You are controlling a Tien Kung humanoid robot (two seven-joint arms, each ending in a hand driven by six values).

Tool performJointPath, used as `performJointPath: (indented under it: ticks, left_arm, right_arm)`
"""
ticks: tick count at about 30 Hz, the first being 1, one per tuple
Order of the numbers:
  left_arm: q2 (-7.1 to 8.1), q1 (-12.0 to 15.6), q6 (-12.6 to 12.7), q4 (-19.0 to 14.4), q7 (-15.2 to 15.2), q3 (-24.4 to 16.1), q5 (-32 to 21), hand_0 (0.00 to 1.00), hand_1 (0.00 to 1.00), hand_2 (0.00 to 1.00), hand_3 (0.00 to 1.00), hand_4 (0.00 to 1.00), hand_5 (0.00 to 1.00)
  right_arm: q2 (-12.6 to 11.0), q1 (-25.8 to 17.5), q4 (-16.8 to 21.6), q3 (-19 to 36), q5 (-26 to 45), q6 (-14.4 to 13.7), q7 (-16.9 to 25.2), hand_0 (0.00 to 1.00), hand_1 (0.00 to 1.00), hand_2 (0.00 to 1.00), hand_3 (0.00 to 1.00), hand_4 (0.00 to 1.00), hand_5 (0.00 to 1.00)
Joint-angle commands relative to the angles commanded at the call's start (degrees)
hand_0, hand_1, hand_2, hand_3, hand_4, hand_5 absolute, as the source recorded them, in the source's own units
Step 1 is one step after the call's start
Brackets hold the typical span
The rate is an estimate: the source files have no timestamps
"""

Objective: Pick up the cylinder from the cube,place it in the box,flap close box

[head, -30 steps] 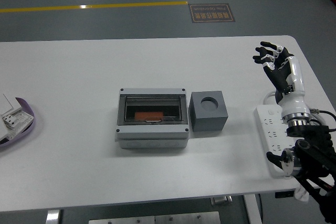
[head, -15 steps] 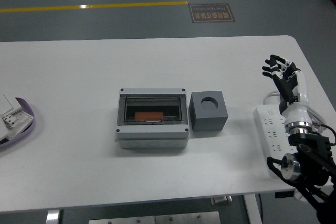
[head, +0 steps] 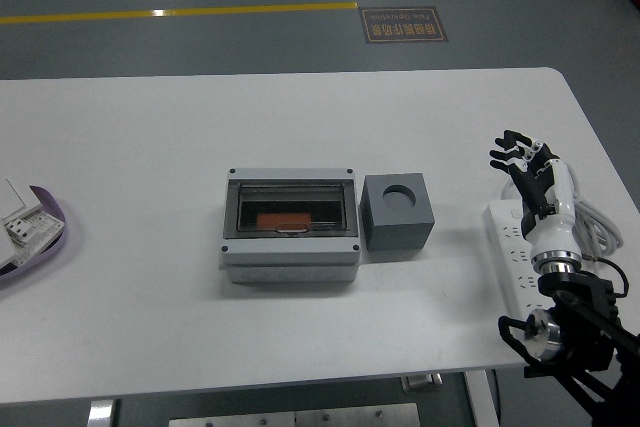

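A grey box [head: 290,224] with a clear flap lid lies in the middle of the white table [head: 150,147]. The lid is down, and an orange cylinder [head: 284,220] shows through it inside the box. A dark grey cube [head: 398,212] with an empty round hole in its top stands against the box's right side. My right hand [head: 522,159] is near the table's right edge, well right of the cube, fingers spread and holding nothing. My left arm is out of view.
A white power strip [head: 513,252] with its cable lies under my right forearm at the right edge. A purple-rimmed tray [head: 40,237] with white parts sits at the left edge.
My right hand has pulled back toward me and lower, from the far right edge to above the power strip. The box, cube and cylinder have not moved.
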Motion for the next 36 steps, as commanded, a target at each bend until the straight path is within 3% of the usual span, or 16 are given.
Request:
performJointPath:
  ticks: [10, 20, 26, 36]
  left_arm:
    - [0.60, -1.0, -0.1, 0.1, 0.4, -1.1, 2.7, 0.510, 0.550, 0.554, 0.594, 0.717, 0.164]
    - [0.91, -3.4, -0.6, 0.1, 0.5, -2.0, 5.1, 0.510, 0.551, 0.554, 0.594, 0.718, 0.163]
    - [0.09, -3.0, -0.3, 0.3, 0.4, -2.0, 4.3, 0.511, 0.550, 0.554, 0.595, 0.718, 0.163]
    - [-2.10, -1.2, 0.2, 0.5, -0.2, -0.4, 0.5, 0.510, 0.550, 0.554, 0.594, 0.718, 0.163]
  right_arm:
    - [-1.0, -1.6, 1.1, 5.2, -0.5, 0.1, 1.2, 0.603, 0.574, 0.579, 0.602, 0.732, 0.413]
    - [-0.4, -2.6, 1.0, 8.5, -0.5, 0.5, 2.0, 0.600, 0.569, 0.578, 0.600, 0.741, 0.409]
    - [-0.1, -2.5, 1.2, 9.5, -0.6, 0.7, 2.3, 0.605, 0.569, 0.575, 0.600, 0.743, 0.406]
    - [-0.9, -0.3, 0.6, 6.5, -0.8, 0.5, 2.1, 0.599, 0.569, 0.576, 0.601, 0.745, 0.403]
